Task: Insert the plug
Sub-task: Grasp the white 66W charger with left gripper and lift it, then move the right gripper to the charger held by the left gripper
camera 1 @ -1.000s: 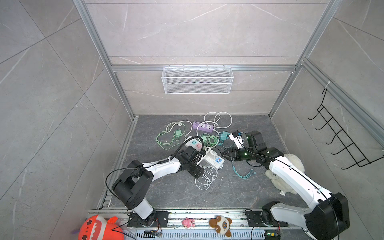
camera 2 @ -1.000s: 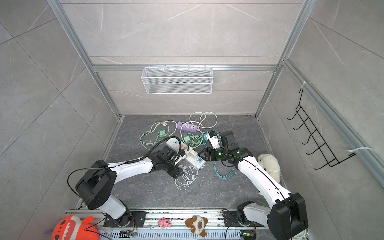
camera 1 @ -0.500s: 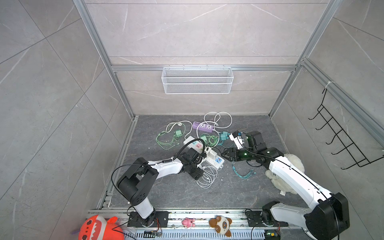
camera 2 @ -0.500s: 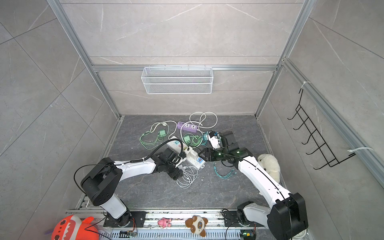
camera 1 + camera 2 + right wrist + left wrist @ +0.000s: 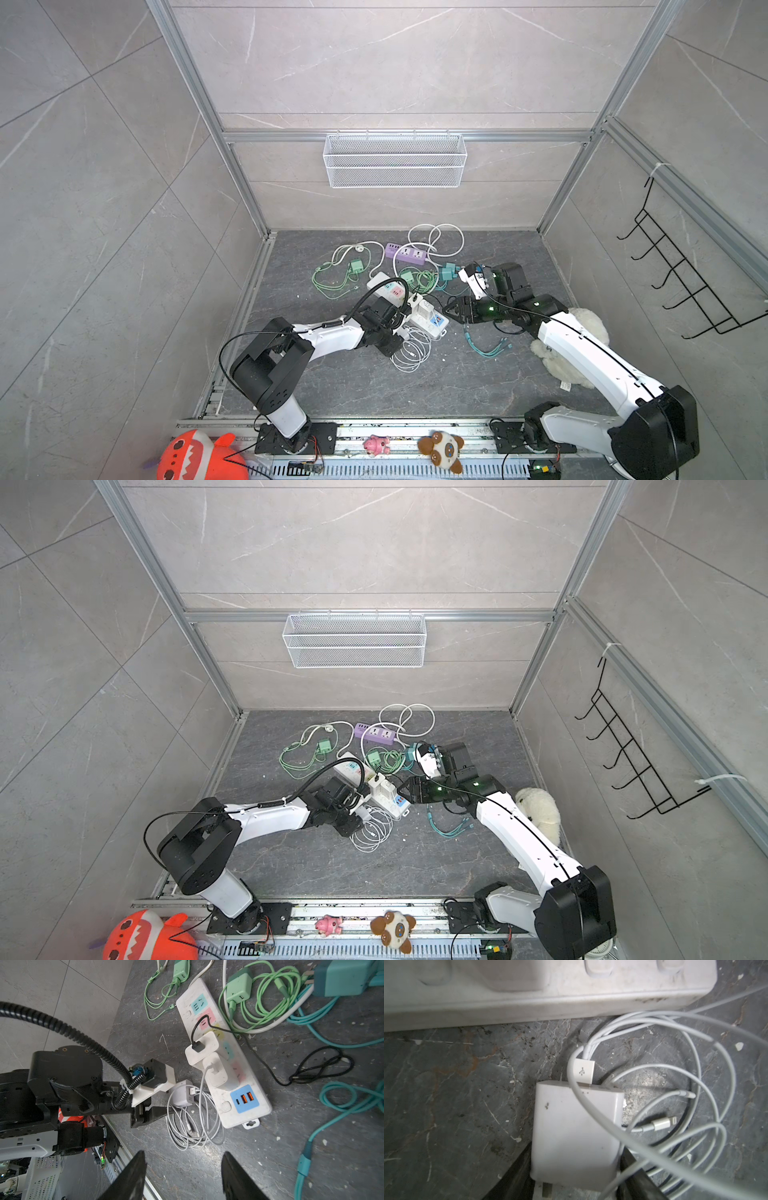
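Note:
The plug (image 5: 575,1126) is a white USB charger lying on the dark floor beside the white power strip (image 5: 591,1001), with its coiled white cable (image 5: 695,1084) plugged in. My left gripper (image 5: 576,1149) has a black finger pressed against each side of the plug. From the right wrist view the plug (image 5: 182,1095) sits at the left gripper (image 5: 176,1099), close to the strip (image 5: 255,1109). In a top view the left gripper (image 5: 401,332) is low by the strip (image 5: 434,328). My right gripper (image 5: 182,1159) hovers open and empty near the strip's blue USB end (image 5: 448,309).
Two white chargers (image 5: 202,1049) (image 5: 216,1072) stand plugged into the strip. Green chargers with cables (image 5: 239,989), a teal cable (image 5: 336,1101) and a black cable (image 5: 311,1068) litter the floor. A purple strip (image 5: 405,252) lies behind. A white plush toy (image 5: 582,332) lies under the right arm.
My left gripper has slid toward the power strip and narrowed its jaws onto the white plug. The right arm has not moved.

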